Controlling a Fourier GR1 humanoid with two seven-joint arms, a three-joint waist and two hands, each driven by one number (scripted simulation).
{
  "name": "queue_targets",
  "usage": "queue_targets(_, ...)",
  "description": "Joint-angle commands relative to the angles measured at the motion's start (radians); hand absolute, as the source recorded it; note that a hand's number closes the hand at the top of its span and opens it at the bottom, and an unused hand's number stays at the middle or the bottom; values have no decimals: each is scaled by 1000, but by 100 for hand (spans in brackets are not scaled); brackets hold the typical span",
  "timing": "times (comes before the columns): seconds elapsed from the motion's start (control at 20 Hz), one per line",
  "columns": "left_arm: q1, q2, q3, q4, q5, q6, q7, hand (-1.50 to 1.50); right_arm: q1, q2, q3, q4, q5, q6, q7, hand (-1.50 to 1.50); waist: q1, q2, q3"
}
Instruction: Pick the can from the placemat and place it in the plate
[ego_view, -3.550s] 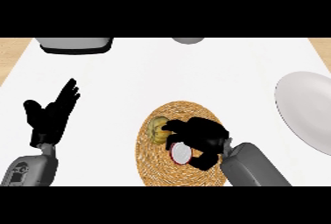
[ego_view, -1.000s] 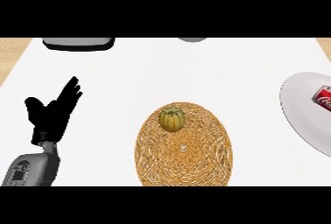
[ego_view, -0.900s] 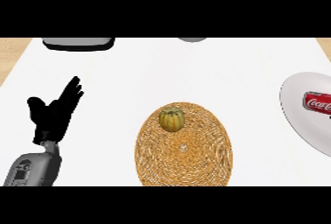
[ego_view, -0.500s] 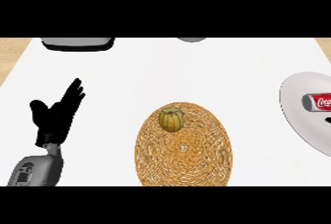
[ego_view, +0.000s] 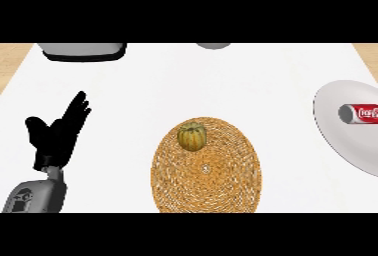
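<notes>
The can (ego_view: 360, 113) lies on its side in the plate (ego_view: 341, 137), at the right edge of the view; its right end is cut off by that edge, and so is the right part of the plate; the can is red with white letters that are only partly readable, and its grey top faces left. No hand touches it; the right hand does not show at all. The left hand (ego_view: 57, 134) stands at the left side, well apart from the can, with straight fingers up and thumb spread, holding nothing; its grey forearm (ego_view: 33, 196) comes in from the lower left corner. The mat (ego_view: 210, 177), round and woven, lies in the lower middle, its lower rim cut off; a small yellow-green gourd (ego_view: 191, 136) sits on its upper part. At the top edge a grey box (ego_view: 81, 50) and a grey round thing (ego_view: 213, 45) are only partly in view; what they are I cannot tell.
</notes>
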Motion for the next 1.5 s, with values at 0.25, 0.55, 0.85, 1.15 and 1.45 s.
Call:
queue_targets(0.25, -25, -7, 6, 32, 0, -2, -10, 0, 14, -129, -85, 138, -196, 352, 187, -150, 8, 6, 2)
queue_targets(0.55, 1, 5, 8, -22, 12, -30, 20, 0, 23, -128, -40, 201, -196, 297, 47, -150, 18, 8, 2)
queue_targets(0.85, -77, 49, 52, 20, 46, -60, 56, 0, 43, -236, -32, 290, -205, 341, -15, -150, 21, 11, 4)
queue_targets(1.15, -5, 3, 10, -21, 16, -38, 28, 0, 84, -229, 7, 357, -172, 266, -139, -150, 30, 12, 6)
queue_targets(1.45, -33, -34, -18, -6, -22, 8, 42, 0, 56, -284, 41, 408, -154, 251, -136, -150, 33, 14, 6)
